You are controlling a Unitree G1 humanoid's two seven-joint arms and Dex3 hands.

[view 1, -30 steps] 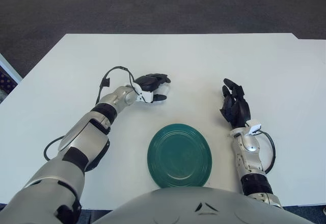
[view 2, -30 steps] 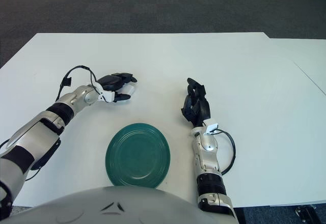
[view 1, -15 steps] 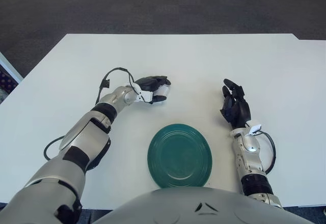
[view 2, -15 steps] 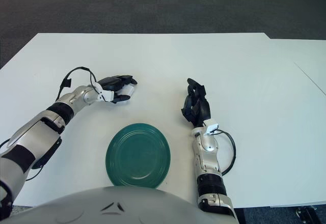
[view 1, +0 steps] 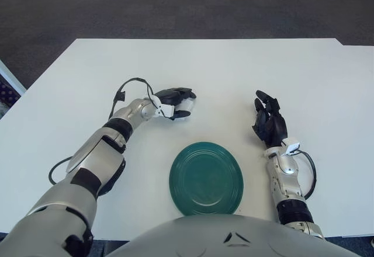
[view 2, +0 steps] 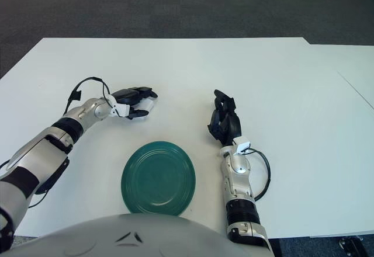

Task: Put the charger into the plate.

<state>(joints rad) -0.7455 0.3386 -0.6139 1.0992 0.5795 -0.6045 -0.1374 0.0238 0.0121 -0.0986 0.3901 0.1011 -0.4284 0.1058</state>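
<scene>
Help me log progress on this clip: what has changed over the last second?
The left hand has barely moved and its fingers are still open around the small white charger, which shows only partly between them. The right hand has not moved, held beside the green plate on its right. The plate sits where it was, with nothing on it.

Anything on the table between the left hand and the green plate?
Nothing: in the left eye view only bare white table separates the left hand from the plate. A white charger shows under the fingers.
</scene>
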